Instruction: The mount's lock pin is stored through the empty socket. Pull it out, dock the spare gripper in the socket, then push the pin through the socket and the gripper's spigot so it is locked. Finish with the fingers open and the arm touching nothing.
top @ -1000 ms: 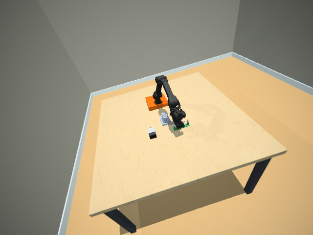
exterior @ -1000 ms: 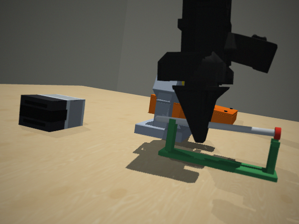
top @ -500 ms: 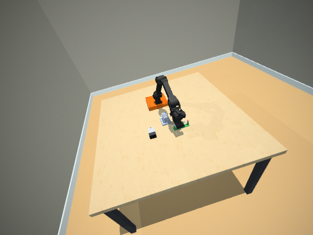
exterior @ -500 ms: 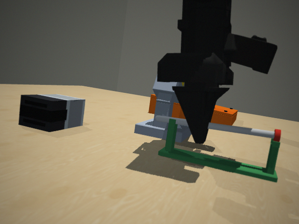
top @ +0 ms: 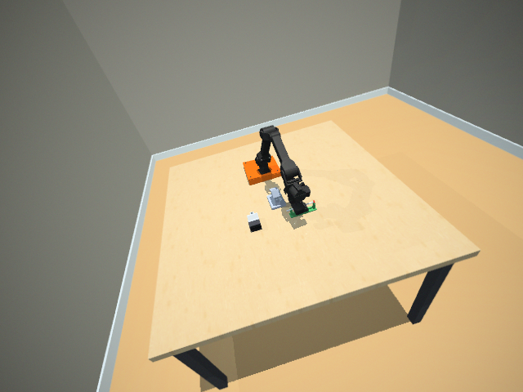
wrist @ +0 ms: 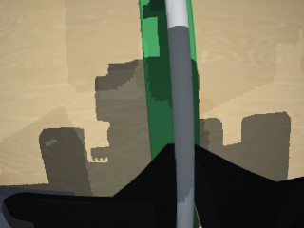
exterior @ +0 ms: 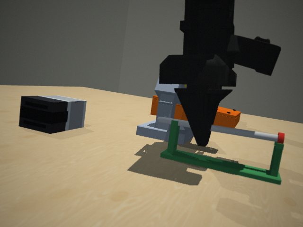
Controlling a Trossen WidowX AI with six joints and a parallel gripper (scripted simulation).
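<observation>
My gripper (top: 300,210) (exterior: 202,141) (wrist: 179,151) points down and is shut on the lock pin (exterior: 232,130) (wrist: 181,85), a grey rod with a white band and red head. The pin is out of the mount and lies along the green rack (top: 310,209) (exterior: 200,161) (wrist: 161,123), at the tops of its two posts, red head at the right post in the exterior view. The grey-blue mount (top: 275,200) (exterior: 164,112) stands behind the rack; my gripper partly hides its tilted socket head. The spare gripper (top: 253,221) (exterior: 44,114), black and light grey, lies apart on the table.
The arm's orange base (top: 255,171) (exterior: 226,114) is behind the mount. The mount's foot (wrist: 38,191) shows at the lower left of the wrist view, close to a finger. The wooden table (top: 253,273) carries everything.
</observation>
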